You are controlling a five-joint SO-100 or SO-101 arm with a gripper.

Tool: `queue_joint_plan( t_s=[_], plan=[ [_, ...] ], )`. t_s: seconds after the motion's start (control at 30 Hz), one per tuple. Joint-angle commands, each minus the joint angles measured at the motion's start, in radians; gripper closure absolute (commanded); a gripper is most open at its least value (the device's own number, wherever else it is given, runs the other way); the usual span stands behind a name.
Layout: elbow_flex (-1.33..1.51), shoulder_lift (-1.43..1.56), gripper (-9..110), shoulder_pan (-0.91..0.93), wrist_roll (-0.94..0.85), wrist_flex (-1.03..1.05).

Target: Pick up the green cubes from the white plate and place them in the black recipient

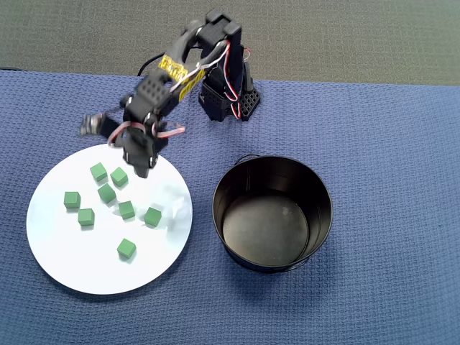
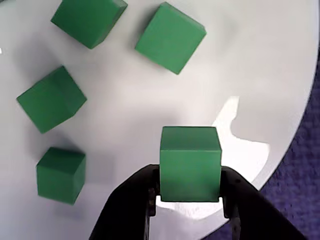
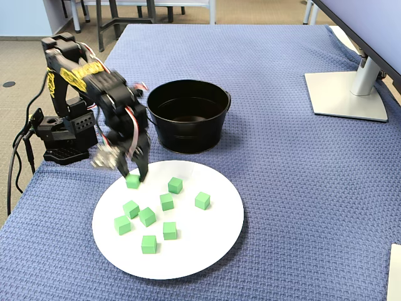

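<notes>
Gripper (image 2: 190,200) was clamped on one green cube (image 2: 190,162) just above the white plate (image 2: 270,75) near its rim; shallow grip risked slipping before reaching the black recipient (image 1: 273,213).

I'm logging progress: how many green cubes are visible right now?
9. One sits between the fingers of the gripper at the white plate's rim; eight lie loose on the plate. The black recipient looks empty.

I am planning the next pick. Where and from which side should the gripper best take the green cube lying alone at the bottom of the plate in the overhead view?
Grip the lone green cube on two opposite flat side faces, coming straight down from above. It sits flat on the white plate with free space all around, so the fingers probably fit on either side.
</notes>
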Motion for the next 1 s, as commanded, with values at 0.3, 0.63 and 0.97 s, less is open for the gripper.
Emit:
queue_joint_plan(
  t_s=[0.3,0.63,0.97],
  plan=[
    [-0.244,0.525,102,-0.296,0.212,0.348],
    [-0.183,0.341,102,-0.721,0.483,0.112],
    [-0.097,0.236,102,-0.925,0.528,-0.038]
  ],
)
